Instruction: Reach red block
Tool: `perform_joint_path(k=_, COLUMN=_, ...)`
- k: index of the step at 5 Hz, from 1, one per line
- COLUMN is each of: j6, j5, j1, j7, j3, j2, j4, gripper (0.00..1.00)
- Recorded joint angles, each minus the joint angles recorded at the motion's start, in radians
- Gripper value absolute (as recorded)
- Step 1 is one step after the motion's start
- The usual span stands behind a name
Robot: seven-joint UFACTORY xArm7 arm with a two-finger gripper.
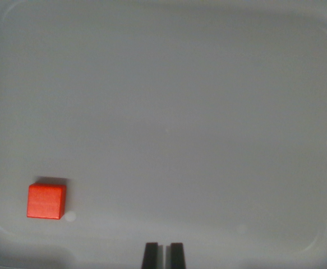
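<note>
Gripper (164, 255) at bottom centre of wrist view; two dark fingertips nearly together, thin gap only, nothing between them, so reads as closed & empty. Block (46, 201) lies well off to the wrist view's left of tips and slightly ahead, not touching. Next move, my guess: mostly a sideways shift left, small fwd. Block: red cube, matte, crisp edges, no long axis, roughly square to frame. Sits on tray (208, 112), pale grey, smooth, rounded corners, shallow rim; block near its left-near corner.
</note>
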Motion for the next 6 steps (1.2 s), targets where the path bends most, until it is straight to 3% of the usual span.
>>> perform_joint_path(k=3, j6=-0.015, j5=0.0001, j1=0.0028, j7=0.002, j3=0.003, j2=0.004, j4=-0.012, gripper=0.00)
perform_joint_path(k=6, j6=-0.061, j5=0.0004, j1=0.0112, j7=0.009, j3=0.011, j2=0.017, j4=-0.047, gripper=0.00)
